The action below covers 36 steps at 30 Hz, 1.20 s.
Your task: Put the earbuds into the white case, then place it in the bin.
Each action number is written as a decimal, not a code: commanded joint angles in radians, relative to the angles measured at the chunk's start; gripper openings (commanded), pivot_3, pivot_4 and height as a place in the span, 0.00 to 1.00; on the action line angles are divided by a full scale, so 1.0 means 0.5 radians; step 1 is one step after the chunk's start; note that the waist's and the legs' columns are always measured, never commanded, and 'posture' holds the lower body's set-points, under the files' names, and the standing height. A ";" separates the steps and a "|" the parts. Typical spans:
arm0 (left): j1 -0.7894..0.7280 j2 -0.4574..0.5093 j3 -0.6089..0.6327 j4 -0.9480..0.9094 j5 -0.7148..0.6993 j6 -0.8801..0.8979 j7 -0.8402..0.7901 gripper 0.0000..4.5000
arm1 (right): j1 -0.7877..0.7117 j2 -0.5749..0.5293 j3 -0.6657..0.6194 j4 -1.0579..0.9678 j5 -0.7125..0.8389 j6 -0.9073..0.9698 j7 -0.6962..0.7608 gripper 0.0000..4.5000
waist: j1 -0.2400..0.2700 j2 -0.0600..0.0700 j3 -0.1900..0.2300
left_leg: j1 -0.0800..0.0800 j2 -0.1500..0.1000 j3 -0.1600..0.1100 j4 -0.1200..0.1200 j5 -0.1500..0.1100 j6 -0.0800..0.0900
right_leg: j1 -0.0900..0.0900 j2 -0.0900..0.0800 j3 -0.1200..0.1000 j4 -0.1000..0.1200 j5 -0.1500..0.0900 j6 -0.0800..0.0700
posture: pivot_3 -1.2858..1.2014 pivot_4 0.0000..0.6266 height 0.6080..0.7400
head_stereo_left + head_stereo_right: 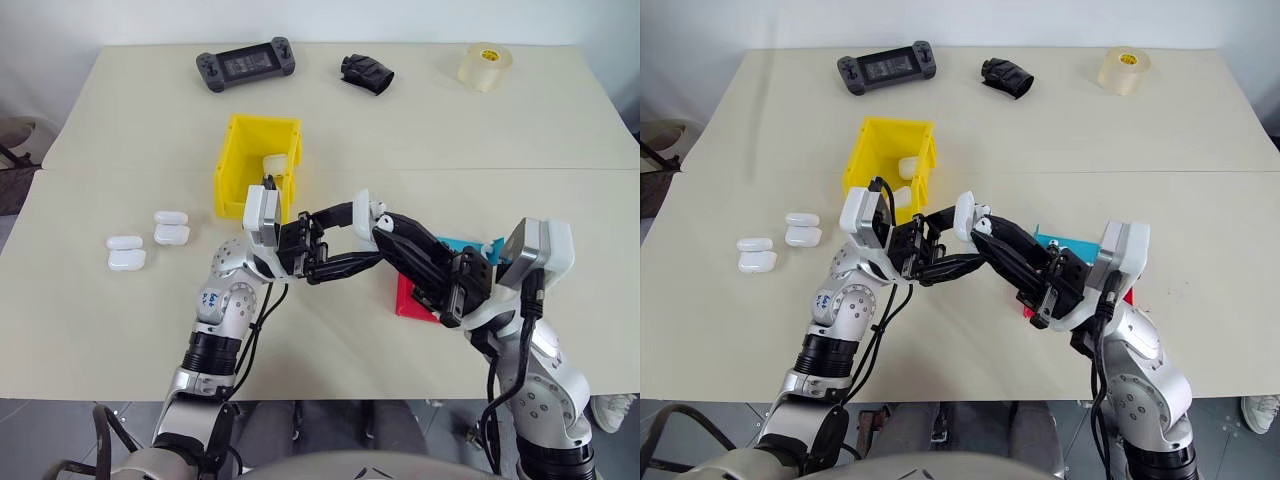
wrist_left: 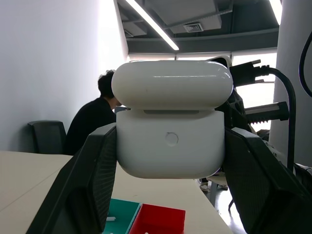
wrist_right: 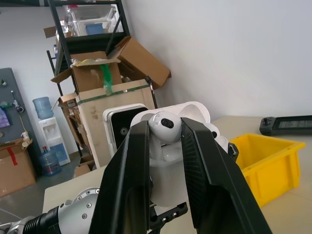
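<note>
Two spare cases [image 1: 126, 254] and [image 1: 171, 228] lie open on the surface [image 1: 100, 330] at our far left, well apart from the work, which we judge to be a waiting stock for later cycles. Next comes the bin [image 1: 235, 160], yellow and open-topped, set within easy reach of the left arm; we count two white cases [image 1: 277, 165] already lying inside it.

Between the arms, held above the surface, we carry the white case [image 2: 170, 141] in the left end effector [image 1: 318, 255]. Its two black fingers are clamped on the sides of the case body, and the hinged lid stands open, as the right wrist view shows. We judge this pose to present the open cavity toward the right arm for loading.

The right end effector [image 3: 165, 141] is narrowed on one earbud [image 3: 163, 124], pinching its white head between the fingers directly at the open mouth of the white case. The earbud appears partly entered; we cannot tell whether it is fully seated, nor whether a second earbud already sits inside.

At our right, one blue tray [image 1: 462, 246] and one red tray [image 1: 412, 300] sit side by side, partly hidden under the right arm; the left wrist view shows one small white piece lying in the blue tray, too small to tell what it is.
</note>
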 commanded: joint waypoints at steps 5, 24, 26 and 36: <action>-0.011 -0.045 0.031 -0.056 -0.049 -0.057 0.011 0.62 | 0.045 -0.032 -0.016 0.065 0.016 0.075 -0.052 0.12 | 0.001 0.000 0.000 | 0.000 0.000 0.000 0.000 0.000 0.000 | 0.000 0.000 0.000 0.000 0.000 0.000 | 0.52 0.24 1.00; 0.010 -0.003 0.038 -0.053 -0.016 -0.082 -0.006 0.62 | 0.001 -0.256 -0.176 -0.044 0.281 0.252 0.007 0.98 | 0.003 0.000 0.000 | 0.000 0.001 -0.001 0.000 0.000 0.000 | 0.001 -0.001 -0.001 -0.002 0.000 0.000 | 0.52 0.24 1.00; 0.016 0.055 0.048 -0.050 0.027 -0.097 -0.003 0.62 | 0.079 -0.345 -0.304 -0.055 0.295 0.247 0.044 1.00 | 0.007 0.000 0.000 | -0.001 0.001 -0.001 0.000 0.000 0.000 | 0.001 -0.001 -0.001 -0.002 0.000 0.000 | 0.52 0.24 1.00; -0.091 0.551 -0.229 -0.021 0.699 -0.363 -0.033 0.62 | 0.181 -0.763 -0.545 -0.045 0.217 0.433 0.024 0.91 | 0.004 -0.002 0.001 | 0.000 0.002 0.002 -0.001 0.000 0.001 | 0.002 0.000 -0.001 -0.007 0.000 0.000 | 0.52 0.24 1.00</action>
